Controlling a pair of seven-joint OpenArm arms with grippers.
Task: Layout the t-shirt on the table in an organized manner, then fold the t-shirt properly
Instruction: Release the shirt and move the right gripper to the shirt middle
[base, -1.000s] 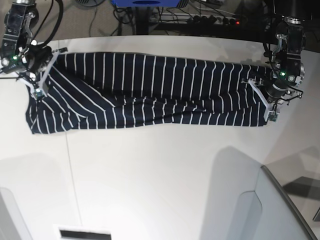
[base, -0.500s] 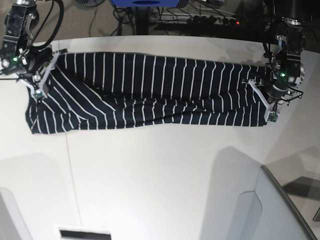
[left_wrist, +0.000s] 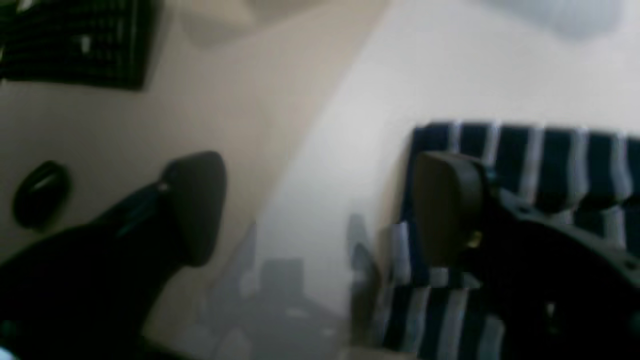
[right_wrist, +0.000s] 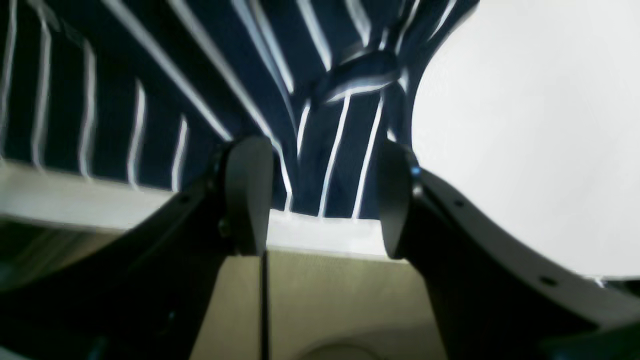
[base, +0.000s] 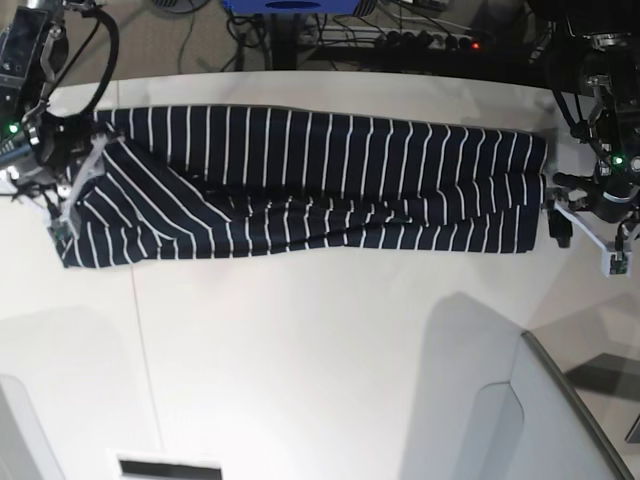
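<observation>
Base view shows the t-shirt (base: 300, 180) stretched as a long, narrow band across the upper part of the frame, lying on the white worktop (base: 320, 340). Its stripes run mostly upright along the band and slant diagonally at the left end, where the fabric widens into a lower corner near the thin dark seam line (base: 145, 360).

At the left edge of the frame the right gripper (base: 72, 195) sits over that end of the shirt. In the right wrist view its two dark fingers (right_wrist: 247, 192) stand apart, with striped cloth and the worktop's edge showing in the gap between them; the pads do not pinch the fabric, so it is spread and has hold of nothing.

At the right edge of the base view the left gripper (base: 585, 235) is just off the shirt's right end, over bare worktop. The left wrist view is blurred, yet its fingers (left_wrist: 195, 205) are plainly wide apart with only white surface between them; one pad overlaps the shirt's corner (left_wrist: 525, 150) in the picture, and whether it touches cannot be told.
</observation>
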